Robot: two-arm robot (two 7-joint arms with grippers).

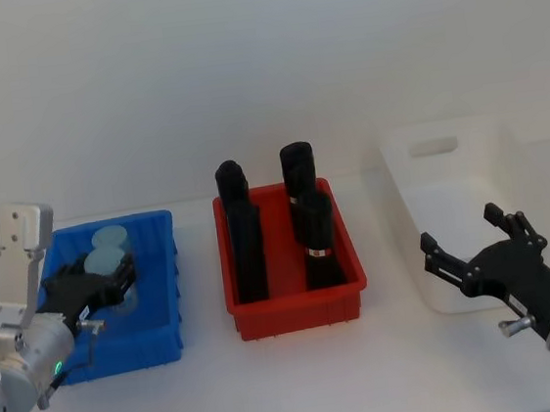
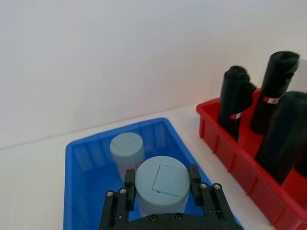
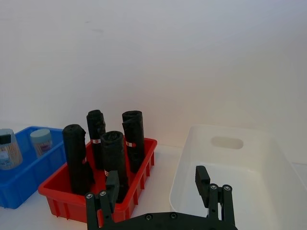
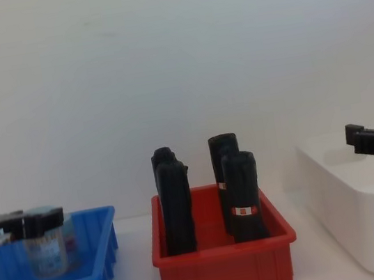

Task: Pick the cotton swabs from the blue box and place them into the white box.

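Left gripper (image 1: 99, 280) is down inside the blue box (image 1: 167, 350), fingers (image 2: 129, 178) closed on either side of one cotton swabs jar (image 2: 160, 184), just under its lid. Can't tell if the jar base is off the box floor. Second cotton swabs jar (image 2: 126, 147) stands just behind it, toward the far wall. There is free floor on the side toward the red bin (image 1: 297, 317).

The black cylinders (image 1: 244, 239) in the red bin stand well above its rim. Strips of bare tabletop (image 1: 303, 380) separate the red bin from the boxes on both sides.

Right gripper (image 1: 463, 231) hovers above the near-left corner of the white box (image 1: 400, 208), fingers spread wide, nothing between them. The white box rim sits higher than both bins.
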